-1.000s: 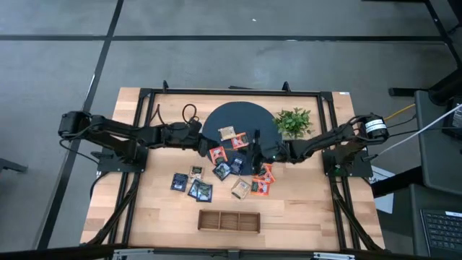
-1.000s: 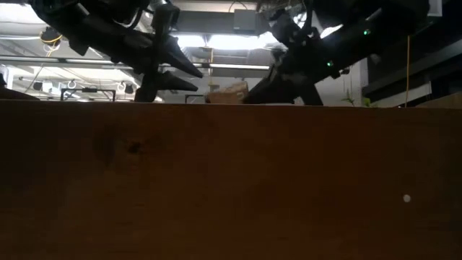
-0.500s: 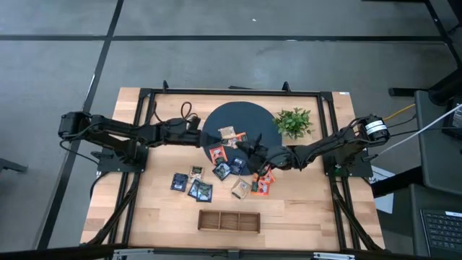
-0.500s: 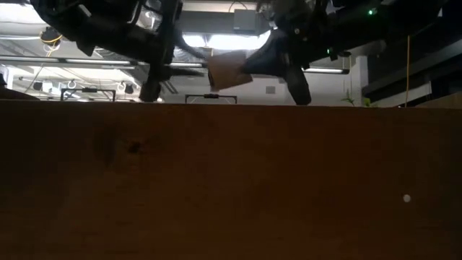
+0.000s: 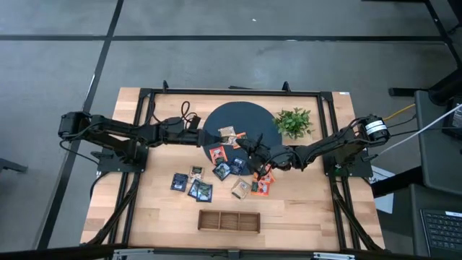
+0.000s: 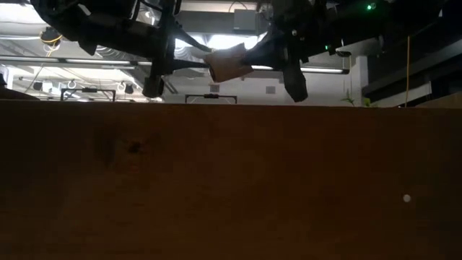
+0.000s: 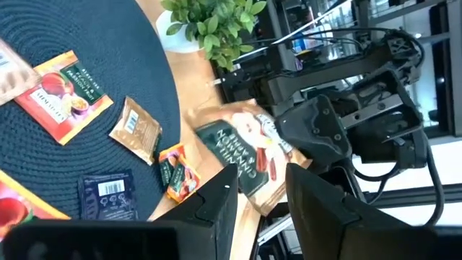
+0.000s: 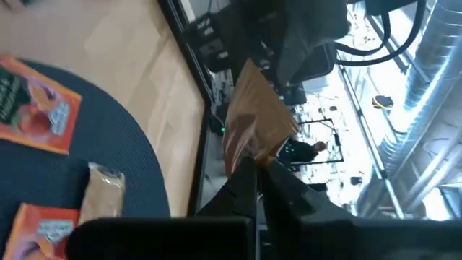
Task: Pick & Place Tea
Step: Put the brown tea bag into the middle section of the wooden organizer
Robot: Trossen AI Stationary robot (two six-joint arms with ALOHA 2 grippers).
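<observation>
Right pincer (image 8: 254,167) is clamped on a flat beige tea sachet (image 8: 254,124), lifted above the round dark woven mat (image 5: 249,121) on the wooden table (image 5: 151,206); left pincer (image 7: 258,189) waits apart near it, other sachets (image 5: 200,189) lying scattered below

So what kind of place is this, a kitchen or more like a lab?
More like a robotics lab or workshop, most likely. The wooden table sits in a black metal frame on a bare grey floor, exposed ducting runs overhead, and a keyboard sits at a side desk.
</observation>
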